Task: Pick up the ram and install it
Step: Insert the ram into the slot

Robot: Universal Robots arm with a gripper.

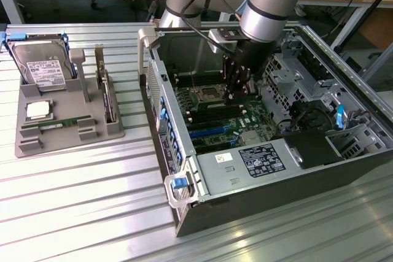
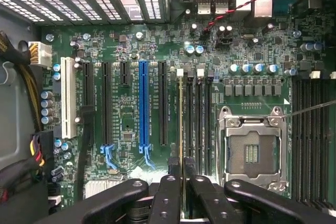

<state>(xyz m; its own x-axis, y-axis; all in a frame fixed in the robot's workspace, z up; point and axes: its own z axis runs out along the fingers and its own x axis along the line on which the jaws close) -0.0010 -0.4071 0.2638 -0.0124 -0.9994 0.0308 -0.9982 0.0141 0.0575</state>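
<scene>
Black jaws, nearest the wrist camera, clamp the long, thin green ram stick [image 2: 181, 129] edge-on above the green motherboard [image 2: 126, 114] of the open black computer case [image 1: 276, 194], mid-frame in the exterior view. The pick-up looks done. The stick is clear of the grey parts tray [image 1: 27, 142] at the exterior view's left, where a second green stick [image 1: 58, 123], a square silver processor chip [image 1: 38, 110] and a silver hard drive [image 1: 42, 69] lie. Its long axis runs parallel to the black memory slots [image 2: 197, 119] beside the empty silver processor socket [image 2: 252, 150], lined up over one slot. Whether it is seated cannot be told, so installation appears unfinished.
</scene>
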